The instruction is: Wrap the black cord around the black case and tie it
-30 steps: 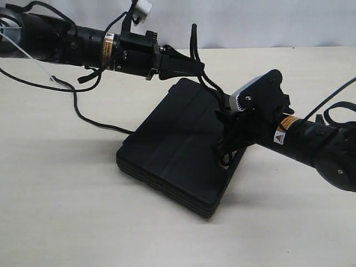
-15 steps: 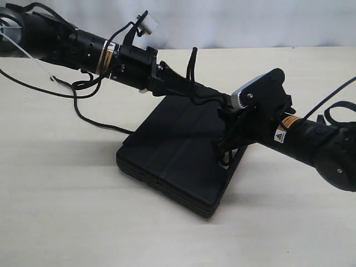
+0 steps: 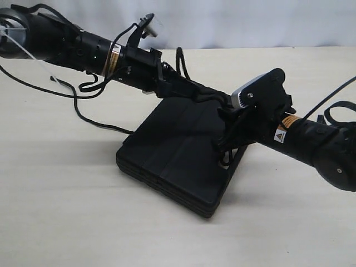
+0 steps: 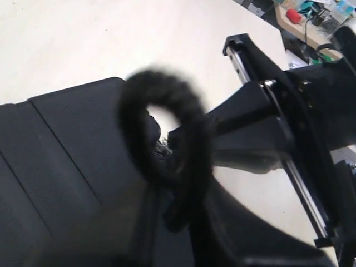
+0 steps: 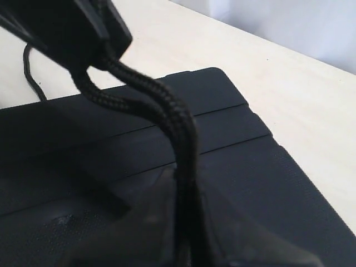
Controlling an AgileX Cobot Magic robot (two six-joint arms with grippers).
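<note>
Even bright light; black cord (image 4: 194, 139) blurred

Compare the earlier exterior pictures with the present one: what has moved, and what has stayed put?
The left hand reached lower across the black case toward the right hand, and the upright loop of black cord beside it sank lower. The right hand stayed clamped on the cord; the case did not move on the table.
</note>
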